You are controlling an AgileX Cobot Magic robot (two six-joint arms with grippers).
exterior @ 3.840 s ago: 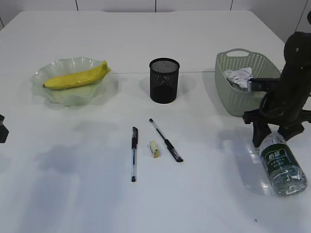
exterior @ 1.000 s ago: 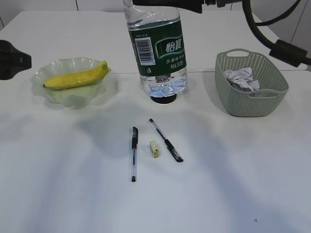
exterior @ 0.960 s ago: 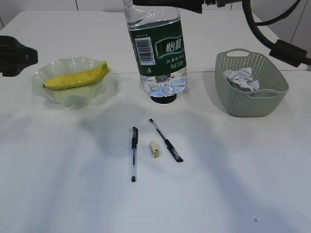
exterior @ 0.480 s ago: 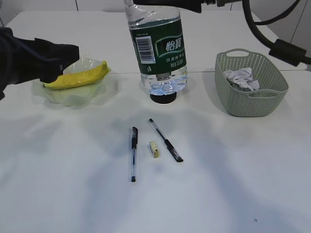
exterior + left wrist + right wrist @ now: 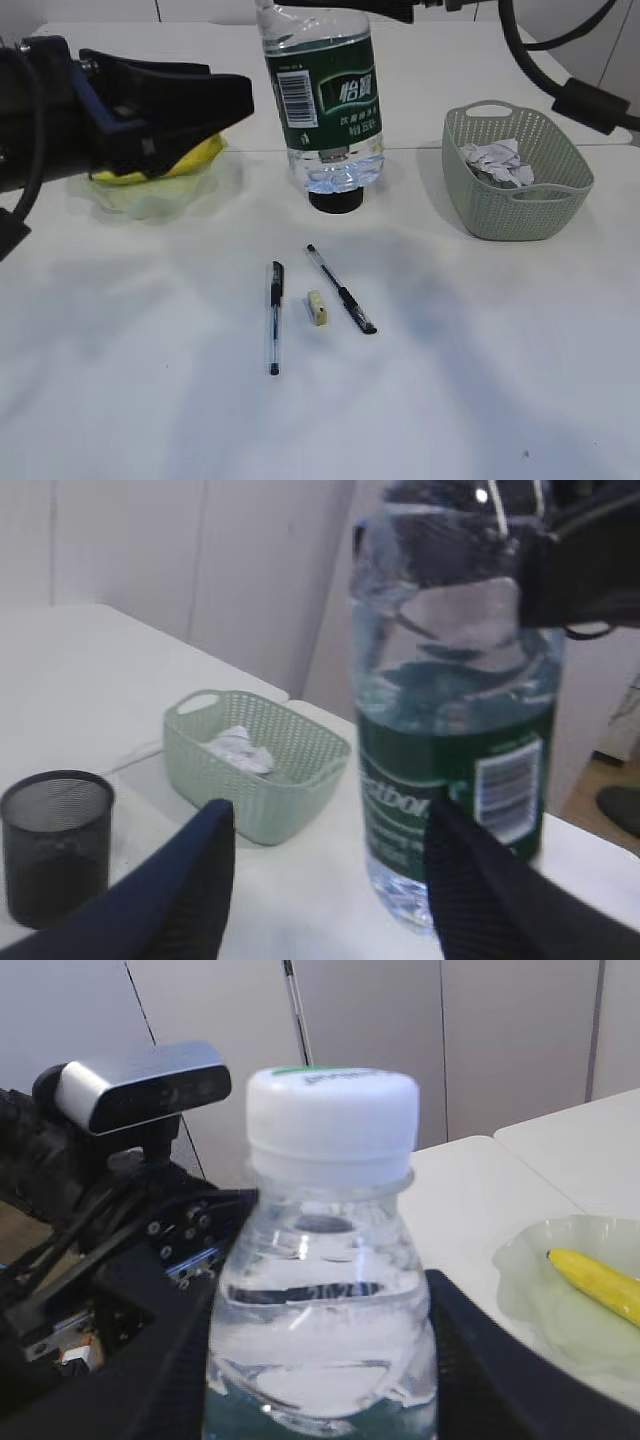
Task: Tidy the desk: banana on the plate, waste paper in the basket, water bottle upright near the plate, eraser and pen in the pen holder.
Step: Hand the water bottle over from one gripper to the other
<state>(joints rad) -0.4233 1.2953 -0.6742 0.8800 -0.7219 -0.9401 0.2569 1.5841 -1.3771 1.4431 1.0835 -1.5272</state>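
My right pincer [image 5: 320, 1360] clamped on the upright water bottle [image 5: 325, 95] above the pen holder [image 5: 336, 200], my left pincer [image 5: 325, 880] spread wide, now advanced past the plate [image 5: 150, 190] toward the bottle, banana [image 5: 190, 160] on plate, pens and eraser [image 5: 317, 307] unmoved on worktop [image 5: 480, 380].

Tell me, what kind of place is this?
Probably a lab or office set up as a desk: a plain white table with pale wall panels behind, laid out with two pens, a mesh pen holder and a waste basket.

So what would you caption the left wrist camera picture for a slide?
Open left gripper facing the upright water bottle held by the right gripper, with basket and pen holder behind.
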